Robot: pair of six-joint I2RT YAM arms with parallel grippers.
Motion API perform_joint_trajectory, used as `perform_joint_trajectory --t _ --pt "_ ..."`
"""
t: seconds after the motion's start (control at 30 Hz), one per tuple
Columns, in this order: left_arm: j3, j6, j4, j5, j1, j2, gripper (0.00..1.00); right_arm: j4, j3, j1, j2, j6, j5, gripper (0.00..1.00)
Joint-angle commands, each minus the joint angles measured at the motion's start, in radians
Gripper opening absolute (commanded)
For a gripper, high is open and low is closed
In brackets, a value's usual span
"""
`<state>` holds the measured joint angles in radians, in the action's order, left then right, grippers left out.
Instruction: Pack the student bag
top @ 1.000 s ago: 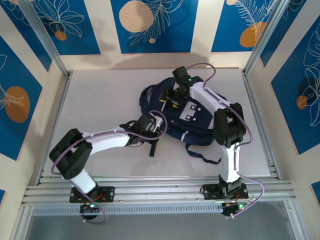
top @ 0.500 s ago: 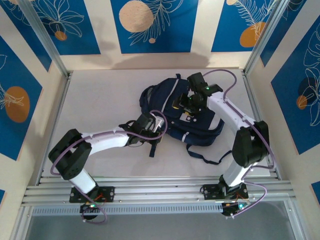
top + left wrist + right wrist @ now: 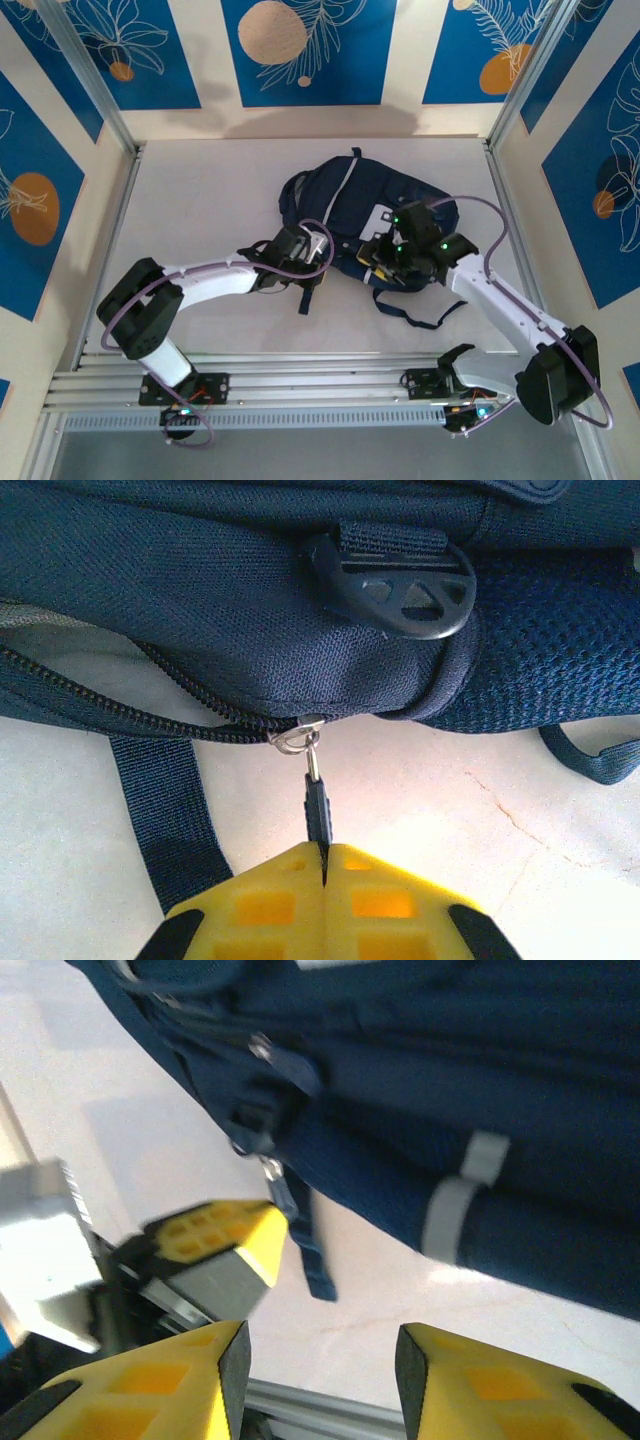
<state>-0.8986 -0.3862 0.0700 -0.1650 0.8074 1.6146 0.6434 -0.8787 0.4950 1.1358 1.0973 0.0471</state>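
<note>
The student bag (image 3: 340, 200) lies flat, long axis far-left to near-right. The left gripper (image 3: 322, 860) pinches its zip pull (image 3: 316, 800); the right gripper (image 3: 320, 1345) stands parted, empty.

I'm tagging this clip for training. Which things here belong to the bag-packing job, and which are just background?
Part of the job:
student bag
its zip pull, pinched in the left hand
right hand, open, by the bag

Just there:
table
blue patterned wall panels
metal frame rails

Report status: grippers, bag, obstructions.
Left gripper shut on zipper pull. Right gripper open, empty, beside student bag. Zip partly open. Loose strap on table.
</note>
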Motion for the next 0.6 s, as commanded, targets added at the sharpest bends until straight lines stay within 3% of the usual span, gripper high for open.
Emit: perform_joint_trajectory --t 0.0,0.13,0.2,0.23,0.47,0.57 --pt "-0.003 0.000 0.004 -0.041 -0.007 -0.032 0.00 0.003 0.053 0.018 -0.052 0.049 -0.048 0.47" --pt "-0.011 0.007 0.019 -0.044 -0.008 -0.039 0.00 -0.054 0.130 0.059 -0.084 0.172 -0.079 0.63" --pt "-0.013 0.010 0.025 -0.045 -0.009 -0.037 0.00 -0.081 0.152 0.083 -0.085 0.241 -0.146 0.87" --pt "-0.015 0.012 0.028 -0.045 -0.009 -0.035 0.00 -0.102 0.160 0.088 -0.084 0.267 -0.170 0.91" --pt "-0.031 0.008 0.040 -0.022 -0.009 -0.009 0.00 -0.269 0.217 0.095 -0.029 0.455 -0.300 0.84" --pt "-0.042 0.003 0.038 -0.015 -0.009 0.003 0.00 -0.237 0.217 0.094 0.006 0.540 -0.364 0.71"
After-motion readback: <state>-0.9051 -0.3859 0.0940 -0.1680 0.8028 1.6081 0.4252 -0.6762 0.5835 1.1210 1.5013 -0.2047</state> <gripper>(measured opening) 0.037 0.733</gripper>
